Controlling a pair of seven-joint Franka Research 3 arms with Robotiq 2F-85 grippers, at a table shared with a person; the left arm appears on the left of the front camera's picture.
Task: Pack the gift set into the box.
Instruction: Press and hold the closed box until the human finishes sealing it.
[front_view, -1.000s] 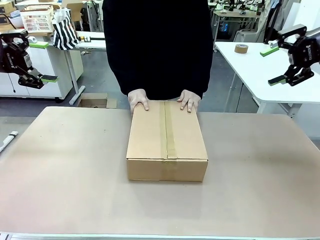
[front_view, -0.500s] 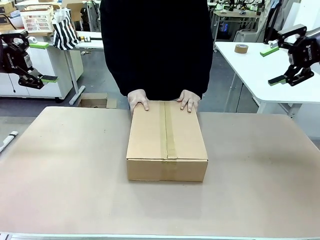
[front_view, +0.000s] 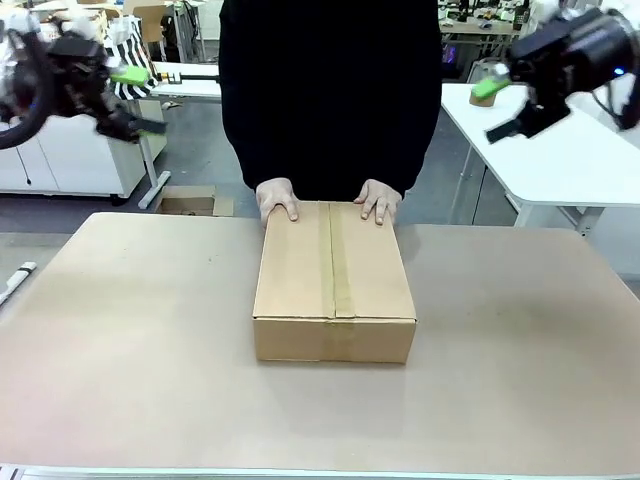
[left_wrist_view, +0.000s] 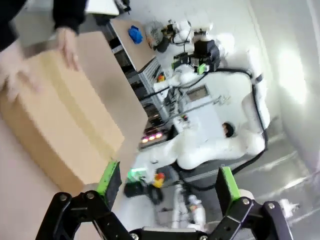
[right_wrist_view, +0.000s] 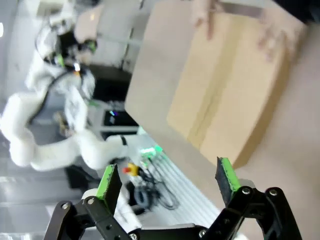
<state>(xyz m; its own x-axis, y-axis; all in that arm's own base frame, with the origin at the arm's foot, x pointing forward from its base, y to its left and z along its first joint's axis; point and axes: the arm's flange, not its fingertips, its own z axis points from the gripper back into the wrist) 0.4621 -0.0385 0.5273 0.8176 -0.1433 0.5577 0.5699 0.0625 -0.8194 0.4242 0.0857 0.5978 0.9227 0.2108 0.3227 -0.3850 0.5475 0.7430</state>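
While a person's hands (front_view: 278, 200) steady the taped box (front_view: 333, 280) at its far edge, left gripper (front_view: 138, 98) and right gripper (front_view: 495, 110) hover on either side of it, spread wide, empty.

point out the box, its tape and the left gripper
box (front_view: 292, 265), front view, left half of its top
tape (front_view: 340, 260), front view, middle of the strip
left gripper (left_wrist_view: 167, 180), left wrist view, midway between its fingertips

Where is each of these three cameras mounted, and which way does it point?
Front view: between the arms, facing across the table at the person; left hand and right hand raised at the sides.
Left wrist view: on that arm, looking past the open left hand at the box.
Right wrist view: on that arm, looking past the open right hand at the box.
Shared: the closed box with the person's hands on it.
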